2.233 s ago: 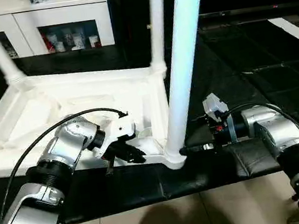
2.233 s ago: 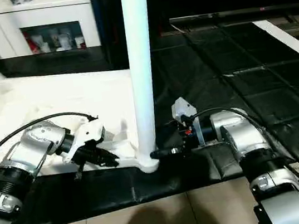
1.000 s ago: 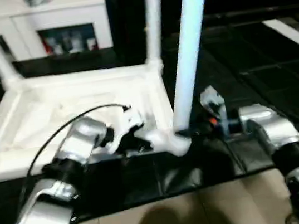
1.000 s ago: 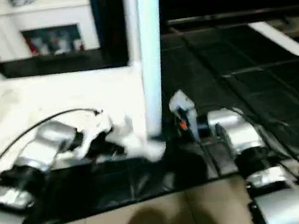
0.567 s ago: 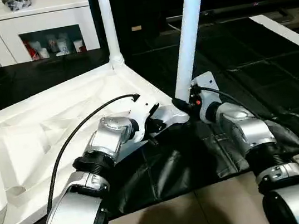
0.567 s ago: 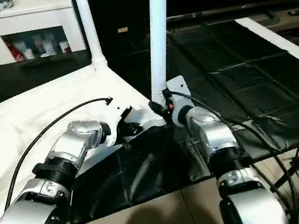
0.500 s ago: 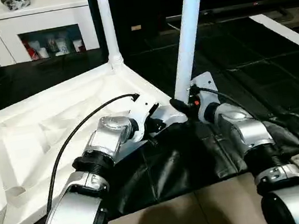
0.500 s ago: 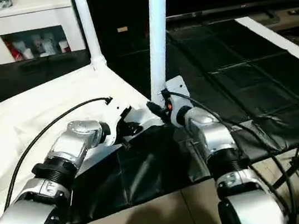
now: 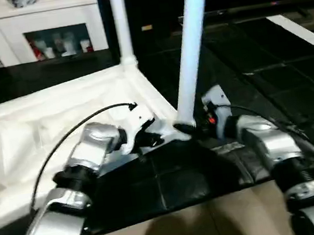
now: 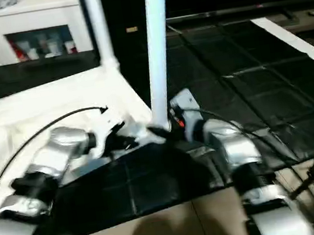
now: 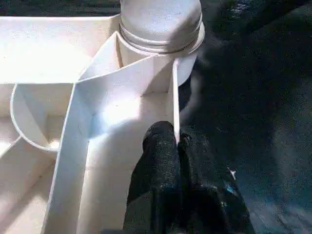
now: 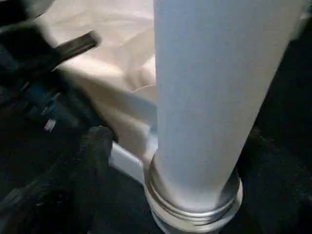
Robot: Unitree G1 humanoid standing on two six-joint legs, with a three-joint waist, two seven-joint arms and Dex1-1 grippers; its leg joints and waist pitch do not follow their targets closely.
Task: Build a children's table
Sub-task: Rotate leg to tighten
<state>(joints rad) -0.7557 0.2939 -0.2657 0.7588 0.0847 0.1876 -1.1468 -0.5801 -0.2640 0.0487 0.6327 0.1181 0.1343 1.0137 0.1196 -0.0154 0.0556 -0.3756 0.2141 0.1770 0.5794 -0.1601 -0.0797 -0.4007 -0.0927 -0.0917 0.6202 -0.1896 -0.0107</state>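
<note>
The left tool (image 11: 178, 146) is shut tight, its two black fingers (image 11: 158, 161) pinched on the thin upright rim of the children's table (image 9: 56, 117), one finger inside the frame wall and one outside. The grip sits just beside the corner socket (image 11: 161, 29), in my judgement to keep the frame from turning or sliding while the leg there is worked.

The right tool (image 9: 187, 129) sits low at the foot of the near leg (image 9: 189, 47), right at the collar where the leg meets the corner. In the right wrist view one dark finger (image 12: 95, 146) stands off to the side of the leg with a gap between them, so the jaws appear spread and gripping nothing; the other finger I cannot make out. That reads as a tool between grips on the leg, though I cannot confirm it.

The table lies upside down on a black cover spread over a work table, ribbed underside up. The near leg and a far leg (image 9: 121, 22) both stand up from their corners.

Behind stands a white glass-door cabinet (image 9: 43, 28) holding small items.

No brand, label or legible writing is visible on any part.
</note>
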